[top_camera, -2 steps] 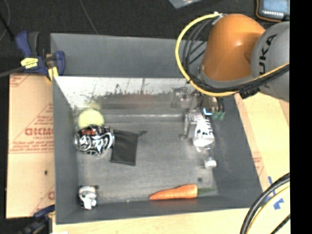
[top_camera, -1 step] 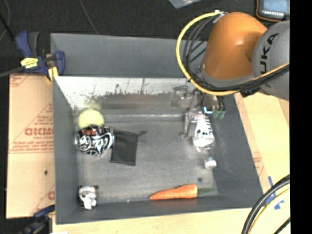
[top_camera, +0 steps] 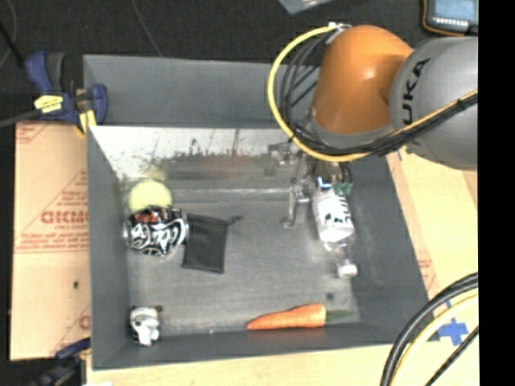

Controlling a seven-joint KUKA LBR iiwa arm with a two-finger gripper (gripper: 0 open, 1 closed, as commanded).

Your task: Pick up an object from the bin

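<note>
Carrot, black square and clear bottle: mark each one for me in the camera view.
carrot (top_camera: 286,318), camera view, middle of its orange body.
black square (top_camera: 205,245), camera view, centre of its flat dark face.
clear bottle (top_camera: 332,218), camera view, on its white label.

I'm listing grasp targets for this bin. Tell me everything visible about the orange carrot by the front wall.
The carrot is orange, long and tapering, smooth-looking, perhaps a plastic toy. Its thin tip points to the view's left; the thick right end carries a dark green stub. It lies flat on the floor of the bin, close along the front wall, the tip slightly nearer that wall. No other thing touches or covers it.
</note>
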